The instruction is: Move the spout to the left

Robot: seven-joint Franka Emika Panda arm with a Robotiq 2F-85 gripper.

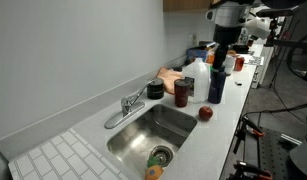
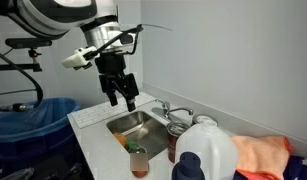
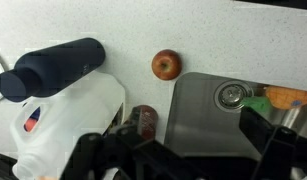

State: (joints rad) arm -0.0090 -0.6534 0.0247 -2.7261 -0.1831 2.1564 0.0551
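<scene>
Hanging high, spread and empty: my fingers (image 2: 127, 96), over the edge of the sink. Spout (image 1: 118, 116): chrome tube at the sink's back rim, long axis running roughly along that rim from its base. It lies well below my fingers, across the basin.

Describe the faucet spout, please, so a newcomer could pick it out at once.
Find the steel sink sunk in the white counter. At its wall-side rim stands a chrome faucet; the spout is its long, slim, gently curved tube. The lever handle on its base is short and stubby, and the drain is a round disc in the basin floor.
</scene>
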